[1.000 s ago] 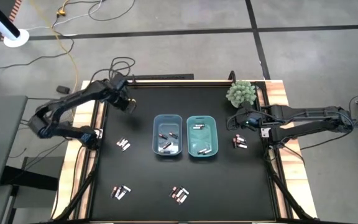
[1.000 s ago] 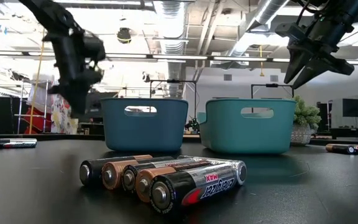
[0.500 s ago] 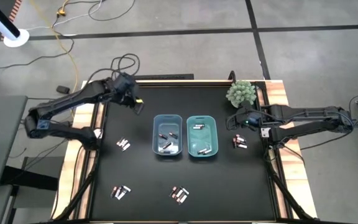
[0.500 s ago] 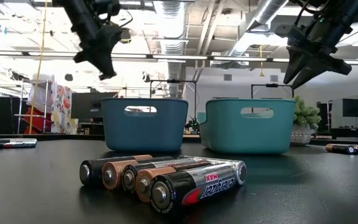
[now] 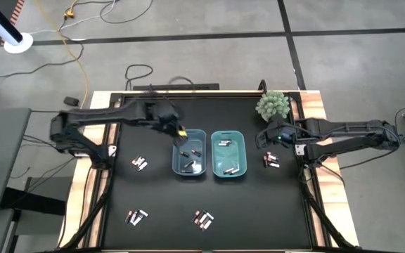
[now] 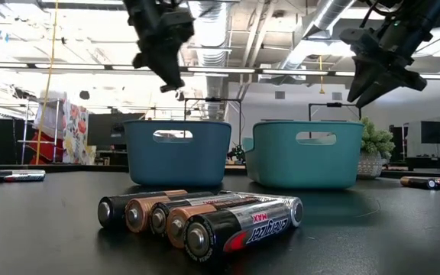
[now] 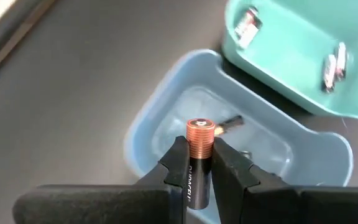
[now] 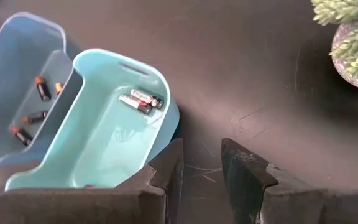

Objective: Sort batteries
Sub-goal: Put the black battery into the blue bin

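Jaws of the left gripper pinch one copper-capped battery above the blue bin; right gripper hovers part-open, holding nothing, beside the teal bin. Six cells lie in front, the nearest reading "Energizer MAX". Two bins, four loose clusters on the table.

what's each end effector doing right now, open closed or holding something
Left end effector: shut on a battery, above the blue bin.
Right end effector: empty, fingers slightly apart, beside the teal bin.
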{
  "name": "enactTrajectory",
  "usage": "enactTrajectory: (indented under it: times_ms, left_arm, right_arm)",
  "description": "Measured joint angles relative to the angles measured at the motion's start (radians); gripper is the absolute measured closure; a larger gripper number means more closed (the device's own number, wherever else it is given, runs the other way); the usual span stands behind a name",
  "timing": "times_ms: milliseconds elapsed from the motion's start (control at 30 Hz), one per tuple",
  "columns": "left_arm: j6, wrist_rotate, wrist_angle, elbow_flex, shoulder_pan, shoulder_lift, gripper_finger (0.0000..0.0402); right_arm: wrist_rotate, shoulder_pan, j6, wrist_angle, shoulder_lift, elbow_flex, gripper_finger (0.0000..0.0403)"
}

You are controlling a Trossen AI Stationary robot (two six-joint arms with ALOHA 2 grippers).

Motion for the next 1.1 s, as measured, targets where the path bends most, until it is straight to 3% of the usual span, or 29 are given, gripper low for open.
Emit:
enactTrajectory:
  times_ms: [300,567,1100]
  left_arm:
    - [-0.015,0.043,0.014,0.054,-0.049,0.253,0.0363]
    - [-0.008,0.062,0.069,0.054,-0.048,0.393,0.0362]
    - [-0.039,0.132,0.098,0.054,-0.012,0.427,0.028]
  right_arm:
    - [0.0,0.003,-0.039,0.0,0.0,0.0,0.0275]
    - [-0.001,0.004,-0.065,-0.003,0.0,0.0,0.0275]
    - [-0.001,0.058,-0.068,-0.005,0.0,0.0,0.0275]
